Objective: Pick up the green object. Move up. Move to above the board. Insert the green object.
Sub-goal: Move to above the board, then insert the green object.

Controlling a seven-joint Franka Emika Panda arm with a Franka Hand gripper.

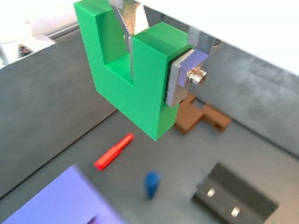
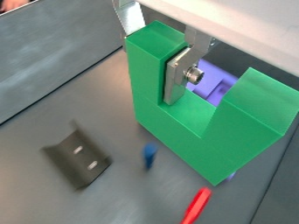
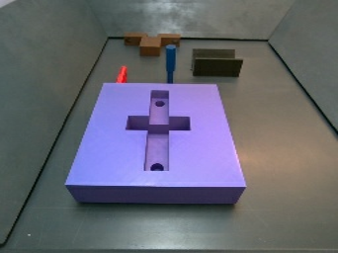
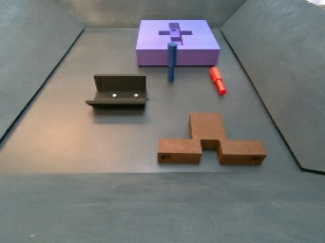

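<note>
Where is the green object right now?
Only both wrist views show the green object: it is clamped in the gripper, lifted off the floor above the brown block and red stick.

Both wrist views look steeply down from close behind the hand (image 1: 158,54), its bright green matte U-shaped block (image 1: 131,66) filling the frame; a side view sits near the large flat purple-blue slab (image 3: 158,133), facing the far wall; another faces back from behind the brown wooden T-shaped piece (image 4: 211,142); both share the grey desk (image 3: 284,158).
</note>
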